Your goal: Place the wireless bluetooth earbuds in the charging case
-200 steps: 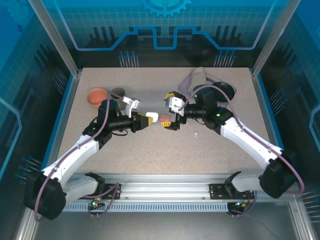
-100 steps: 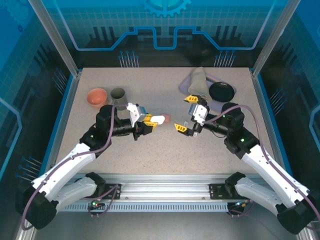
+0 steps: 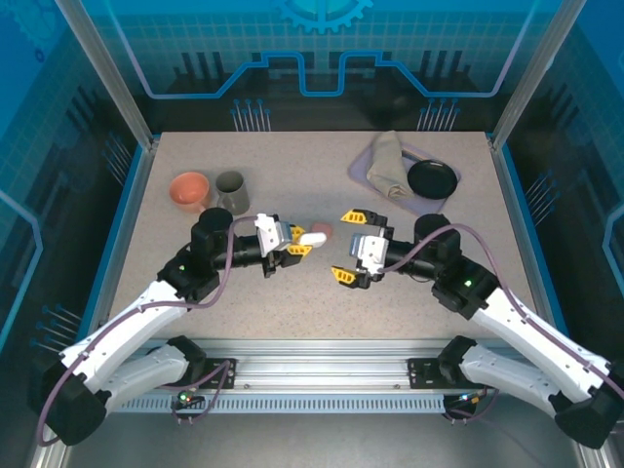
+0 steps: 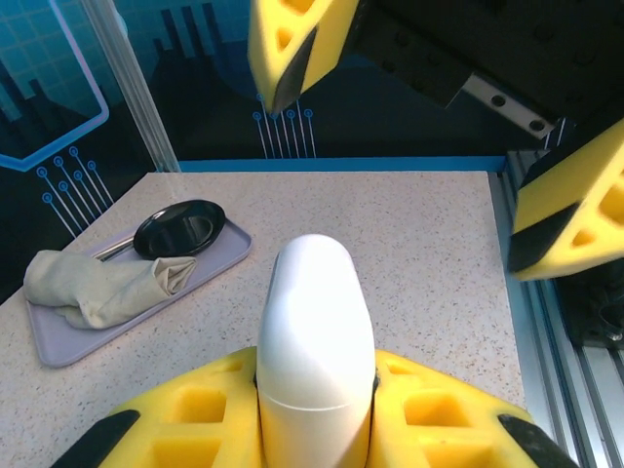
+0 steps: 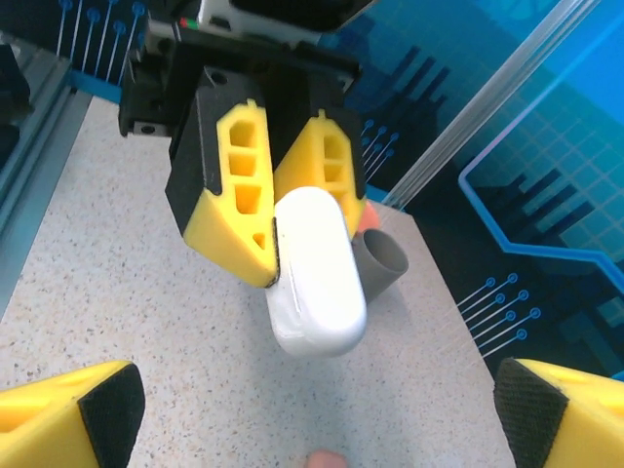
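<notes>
My left gripper (image 3: 295,245) is shut on a white pebble-shaped charging case (image 3: 313,237), which points right across the table. In the left wrist view the charging case (image 4: 314,322) sticks out from between the yellow fingers, its lid seam closed. My right gripper (image 3: 348,246) faces it from the right, open, with nothing between its fingers. The right wrist view has the charging case (image 5: 317,283) straight ahead of my right gripper (image 5: 312,414). A small salmon-pink rounded thing (image 3: 323,230) lies on the table just behind the case. The earbuds are out of view.
A grey cup (image 3: 231,190) and a salmon bowl (image 3: 189,188) stand at the back left. A lilac tray (image 3: 369,174) at the back right holds a folded beige cloth (image 3: 388,162) and a black dish (image 3: 432,178). Aluminium posts flank the table.
The right gripper has drawn back to the right from the white case and now faces it. The left gripper has kept its hold and shifted slightly right.
</notes>
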Action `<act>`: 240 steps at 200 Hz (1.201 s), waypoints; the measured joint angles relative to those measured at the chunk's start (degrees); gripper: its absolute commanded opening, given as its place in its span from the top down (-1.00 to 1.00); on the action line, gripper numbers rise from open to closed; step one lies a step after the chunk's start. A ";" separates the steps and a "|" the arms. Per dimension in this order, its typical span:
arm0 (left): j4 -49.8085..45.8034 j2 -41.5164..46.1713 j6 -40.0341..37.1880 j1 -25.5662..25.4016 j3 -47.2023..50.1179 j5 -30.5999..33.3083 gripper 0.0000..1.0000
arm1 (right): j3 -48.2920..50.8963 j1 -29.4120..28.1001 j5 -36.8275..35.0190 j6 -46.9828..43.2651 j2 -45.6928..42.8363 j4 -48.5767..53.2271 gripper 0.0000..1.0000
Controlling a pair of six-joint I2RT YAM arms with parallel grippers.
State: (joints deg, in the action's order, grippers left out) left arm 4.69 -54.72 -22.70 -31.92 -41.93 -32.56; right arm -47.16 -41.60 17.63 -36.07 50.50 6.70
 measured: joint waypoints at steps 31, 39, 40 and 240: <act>-0.76 -0.44 -0.39 -0.31 0.00 0.24 1.00 | -3.87 -1.64 -2.86 -3.32 4.90 1.66 -0.68; -1.01 -0.50 -0.39 -0.31 0.00 0.31 1.00 | -4.68 -1.92 -3.39 -3.85 5.64 1.81 -0.66; -1.01 -0.52 -0.39 -0.31 0.00 0.31 1.00 | -4.74 -1.95 -3.43 -3.87 5.70 1.86 -0.65; -2.91 -0.52 -1.92 -0.50 -0.48 1.46 1.00 | -10.10 -4.26 -7.87 -6.43 11.58 3.54 -0.33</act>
State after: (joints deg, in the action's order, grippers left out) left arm 1.78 -55.24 -24.62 -32.42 -42.41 -31.09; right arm -57.25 -45.87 9.76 -42.50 62.08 10.24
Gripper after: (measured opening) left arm 0.226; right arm 0.671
